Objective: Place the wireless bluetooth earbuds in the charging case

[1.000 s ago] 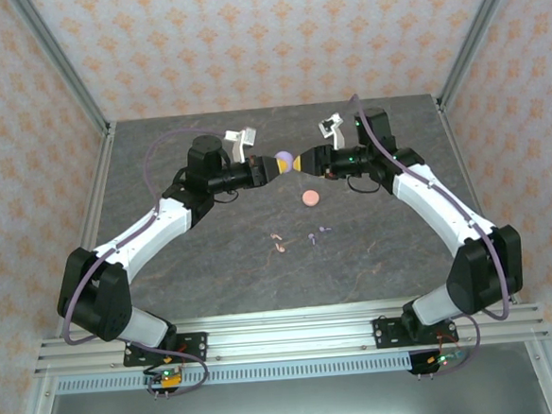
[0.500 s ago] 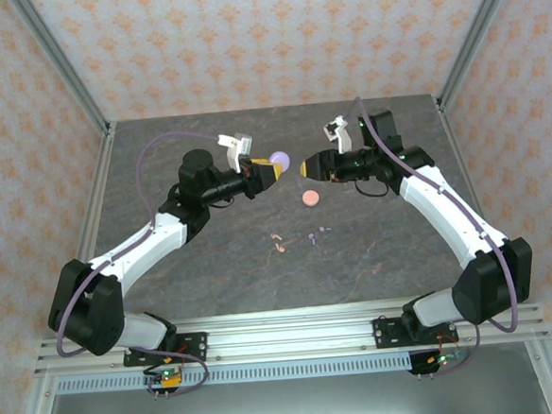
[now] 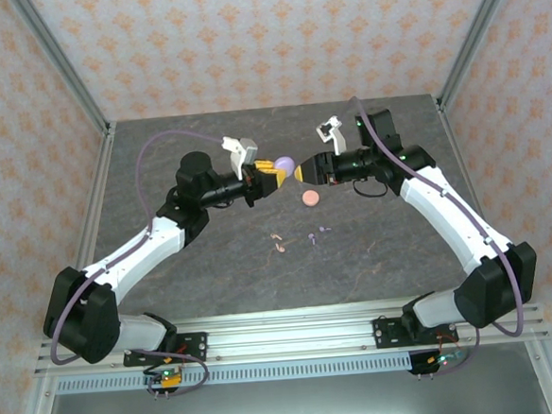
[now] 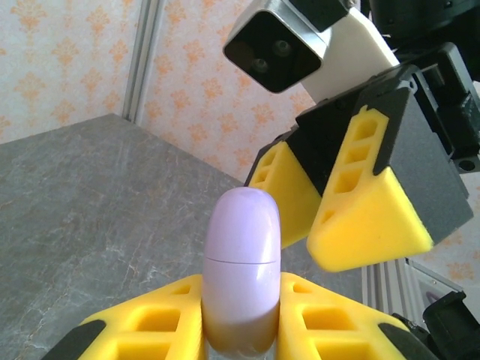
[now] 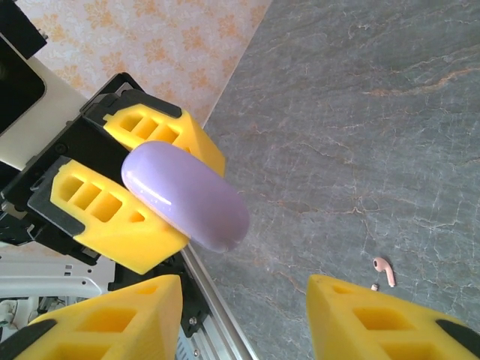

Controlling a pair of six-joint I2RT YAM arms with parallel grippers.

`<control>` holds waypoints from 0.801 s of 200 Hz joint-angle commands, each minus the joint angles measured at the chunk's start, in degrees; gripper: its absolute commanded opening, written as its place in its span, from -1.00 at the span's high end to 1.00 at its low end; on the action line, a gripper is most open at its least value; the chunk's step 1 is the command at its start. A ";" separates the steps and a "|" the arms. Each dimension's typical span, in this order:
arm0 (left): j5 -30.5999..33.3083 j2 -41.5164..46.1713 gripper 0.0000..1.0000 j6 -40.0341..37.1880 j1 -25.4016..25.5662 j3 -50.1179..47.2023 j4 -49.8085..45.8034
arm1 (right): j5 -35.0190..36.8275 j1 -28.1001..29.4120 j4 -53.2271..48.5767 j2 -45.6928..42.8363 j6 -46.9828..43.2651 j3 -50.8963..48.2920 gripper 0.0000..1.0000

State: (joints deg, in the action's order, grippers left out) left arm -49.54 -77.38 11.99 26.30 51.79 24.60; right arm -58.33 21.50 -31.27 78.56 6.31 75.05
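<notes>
The four tiny stemmed plastic earbuds are lying loose on the grey stone-patterned tabletop [image 3: 383,247], the pale pink pair [image 3: 277,241] sitting near the lilac pair [image 3: 322,229]; one pink bud [image 5: 384,271] is showing in the right wrist view. Beyond them, a round salmon-pink plastic charging case [image 3: 310,198] is resting flat on the tabletop. The glossy lilac plastic charging case [image 4: 241,277] is being held aloft, lid closed along its seam, with most of its body projecting past the fingertips. The left gripper [image 3: 272,174] is clamping it between its yellow fingers [image 5: 112,217]. The right gripper [image 5: 244,322] is facing it, jaws standing apart and gripping nothing, tips just beside the lilac case.
</notes>
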 commanded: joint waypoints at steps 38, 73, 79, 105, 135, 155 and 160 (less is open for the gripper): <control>-3.44 0.87 0.56 -3.84 1.48 0.85 -1.33 | -0.34 0.25 0.31 -0.79 -0.56 2.64 0.04; -4.48 0.87 0.57 -4.91 2.11 1.14 -2.20 | 2.20 0.22 0.58 -0.50 0.46 2.63 0.04; -4.68 0.84 0.57 -5.02 2.19 1.25 -2.19 | 2.65 0.21 0.59 -0.52 0.63 2.56 0.04; -4.69 1.19 0.58 -5.57 2.37 1.22 -2.78 | 4.26 0.23 0.42 -0.21 1.14 2.56 0.04; -4.49 1.47 0.59 -5.58 2.45 0.85 -2.48 | 6.64 0.23 -0.06 -0.09 1.49 2.60 0.04; -4.21 1.66 0.60 -5.57 2.48 0.63 -2.45 | 7.10 0.24 -0.67 0.31 1.58 2.85 0.04; -4.25 1.75 0.60 -5.57 2.44 0.55 -2.50 | 7.36 0.22 -0.84 0.43 1.60 2.94 0.04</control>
State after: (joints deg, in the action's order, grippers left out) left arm -51.66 -77.38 8.01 27.77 51.79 20.69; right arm -54.15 21.52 -31.29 78.56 7.46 75.88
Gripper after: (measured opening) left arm 0.202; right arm 0.479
